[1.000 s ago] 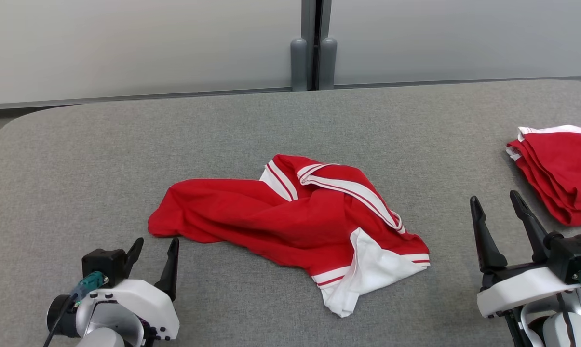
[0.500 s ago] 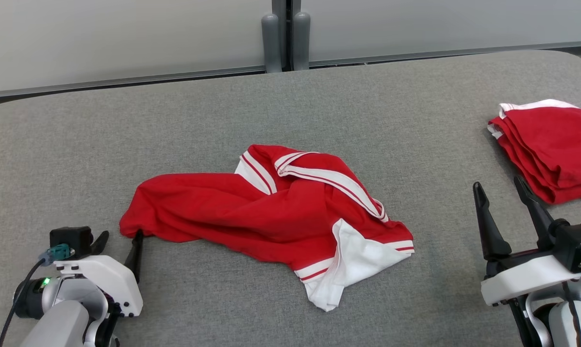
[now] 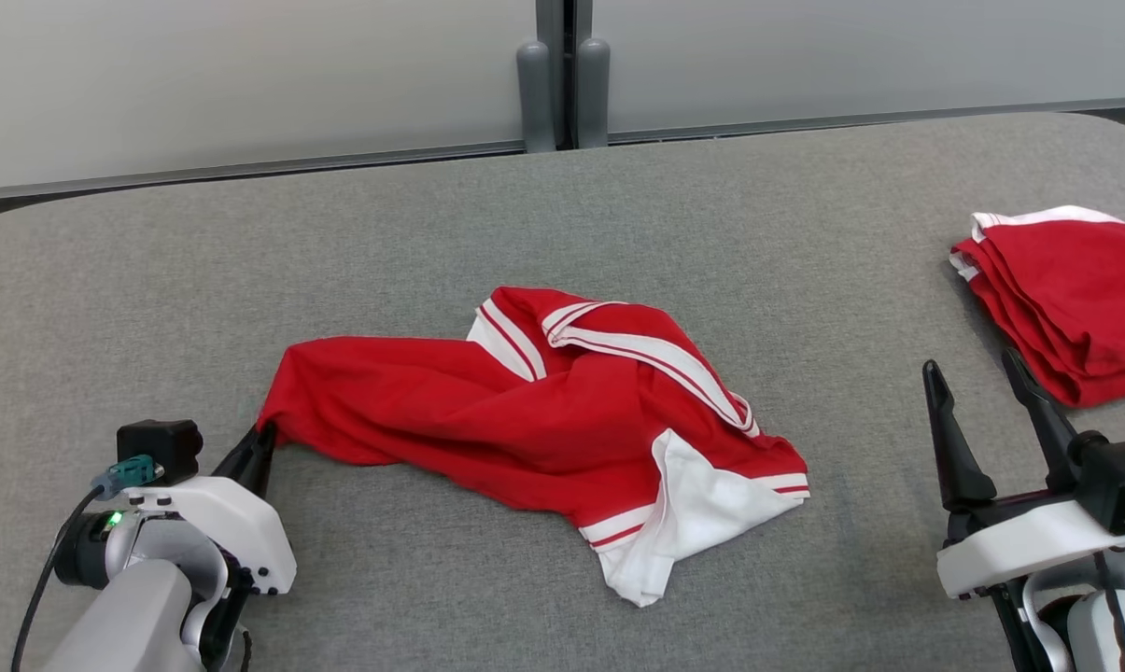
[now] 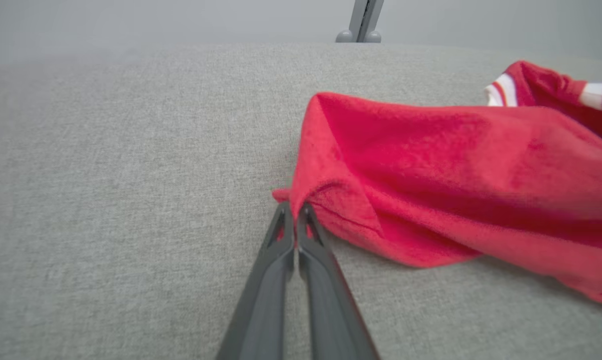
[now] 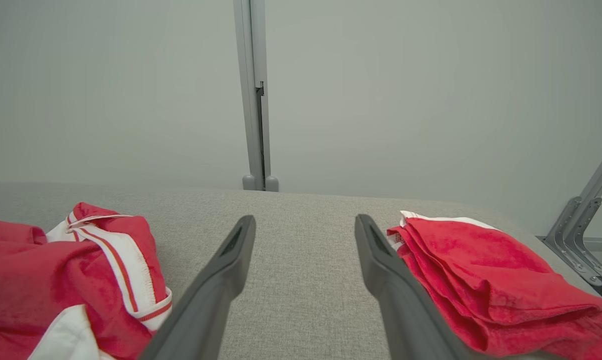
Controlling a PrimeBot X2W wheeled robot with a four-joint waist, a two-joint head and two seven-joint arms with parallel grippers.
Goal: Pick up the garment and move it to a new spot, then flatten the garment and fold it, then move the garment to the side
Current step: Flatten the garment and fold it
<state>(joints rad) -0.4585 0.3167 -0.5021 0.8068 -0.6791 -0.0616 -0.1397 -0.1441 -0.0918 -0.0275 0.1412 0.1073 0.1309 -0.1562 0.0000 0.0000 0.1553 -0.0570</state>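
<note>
Near-left of worktop point(image 3: 413, 224): left gripper point(image 3: 261, 437), fingers clamped on garment point(image 3: 487, 420) at its left tip. Garment mid-worktop, crumpled; long axis left-right, pinched tip pointing left, right end slanting toward near edge. Red cloth, white bands with red stripes, white lining turned out at right end. Near-right: right gripper point(image 3: 971, 366), fingers spread, holding nothing. By right edge: folded red pile point(image 3: 1075, 280).

The garment point(image 3: 487, 425) before me is bright red, with white bands carrying thin red stripes and a plain white panel. My table point(image 3: 338, 233) is a flecked grey weave. The folded pile point(image 3: 1075, 280) is the same red, its far edge white, perhaps striped. My left gripper point(image 4: 295, 210) and right gripper point(image 3: 977, 373) have dark grey fingers on white housings.
</note>
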